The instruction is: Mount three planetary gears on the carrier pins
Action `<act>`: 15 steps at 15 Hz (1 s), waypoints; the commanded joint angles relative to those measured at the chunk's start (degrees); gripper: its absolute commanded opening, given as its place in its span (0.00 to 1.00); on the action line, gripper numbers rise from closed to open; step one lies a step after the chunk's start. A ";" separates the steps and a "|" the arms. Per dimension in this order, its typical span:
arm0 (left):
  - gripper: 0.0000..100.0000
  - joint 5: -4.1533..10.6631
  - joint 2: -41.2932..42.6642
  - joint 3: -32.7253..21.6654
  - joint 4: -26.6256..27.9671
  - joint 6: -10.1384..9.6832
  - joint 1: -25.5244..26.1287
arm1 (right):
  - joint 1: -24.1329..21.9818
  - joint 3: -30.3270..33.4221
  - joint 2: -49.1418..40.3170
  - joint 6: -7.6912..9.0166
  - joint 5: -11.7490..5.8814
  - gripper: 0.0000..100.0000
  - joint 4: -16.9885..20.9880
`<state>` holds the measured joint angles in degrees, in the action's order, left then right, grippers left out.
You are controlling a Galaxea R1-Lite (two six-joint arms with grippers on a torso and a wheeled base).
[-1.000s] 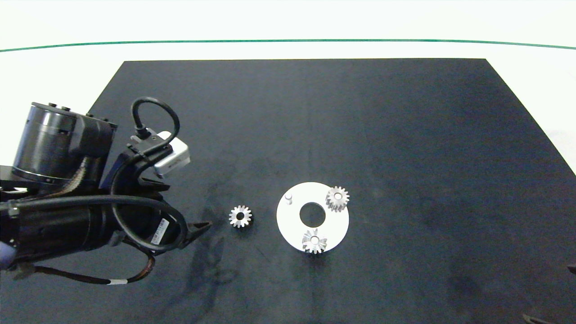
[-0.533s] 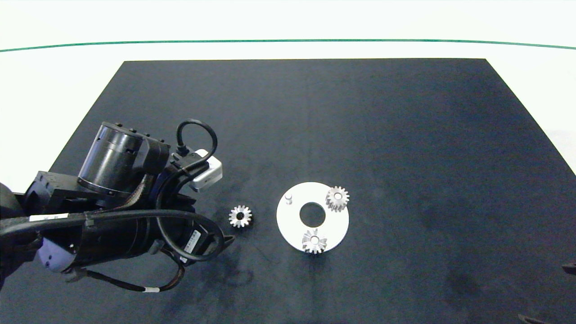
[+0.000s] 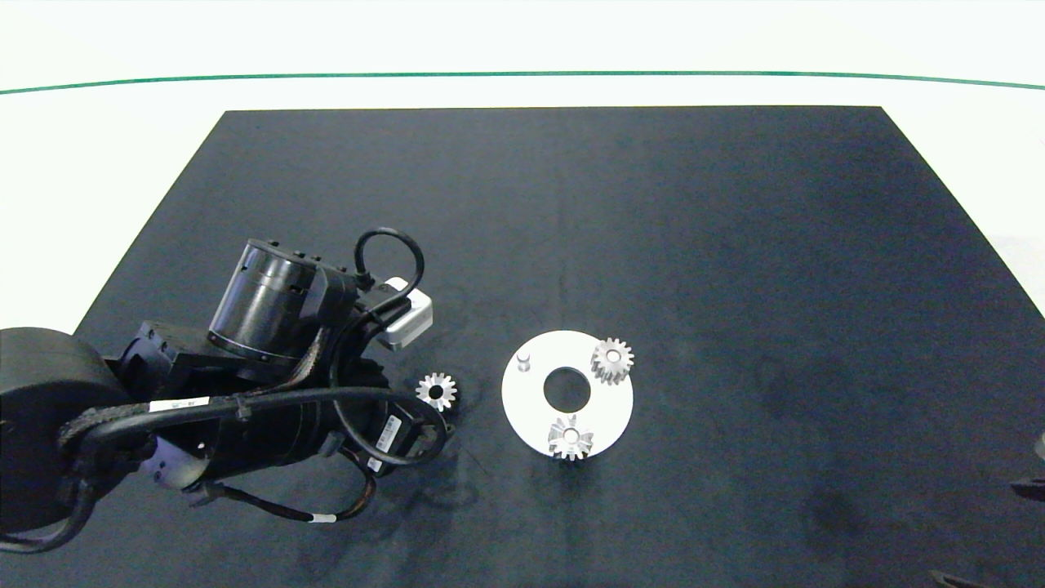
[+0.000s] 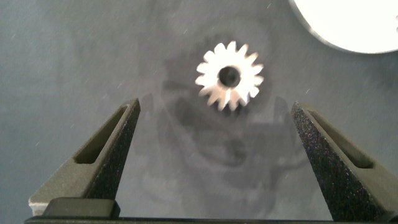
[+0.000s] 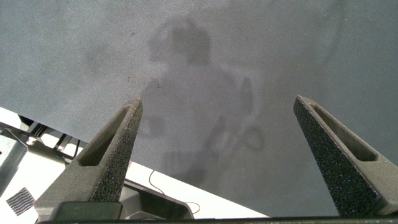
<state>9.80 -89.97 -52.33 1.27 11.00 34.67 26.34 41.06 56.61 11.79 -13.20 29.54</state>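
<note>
1. The left gripper (image 4: 214,109) sits in the lower left of the head view, at the end of the dark arm that comes in from the left edge; its fingers (image 4: 106,149) are spread wide and hold nothing.
2. A loose gear (image 3: 436,391) lies flat on the black mat (image 3: 735,245), left of centre in the head view, just beside the left gripper's tip. In the left wrist view this gear (image 4: 229,75) lies beyond the fingertips, roughly in line with the gap between them, untouched.
3. The white disc (image 3: 608,404) lies just right of the loose gear, near the middle of the head view, apart from it.
4. Two gears are seated on the disc: one (image 3: 612,359) at its upper right edge, one (image 3: 570,437) at its lower edge.
5. One carrier pin (image 3: 524,359) stands bare at the disc's upper left.
6. The right gripper (image 5: 214,112) shows only at the head view's lower right edge; its fingers are wide apart and empty over the bare mat.
</note>
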 commanded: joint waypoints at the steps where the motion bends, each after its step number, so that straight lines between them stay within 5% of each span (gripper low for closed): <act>1: 1.00 0.31 -1.70 -0.05 -1.09 -0.01 0.40 | 0.02 -0.19 0.60 0.08 -0.07 1.00 0.17; 11: 1.00 0.48 -4.78 -0.05 -5.49 0.08 0.40 | -0.15 -0.89 0.60 0.08 -0.16 1.00 -1.59; 15: 0.92 0.48 -4.69 -0.05 -5.49 -0.01 0.40 | -0.24 -0.89 0.60 0.08 -0.16 1.00 -1.59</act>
<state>10.19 -94.71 -52.33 -4.21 10.93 35.06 26.08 40.16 57.08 11.76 -13.28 27.78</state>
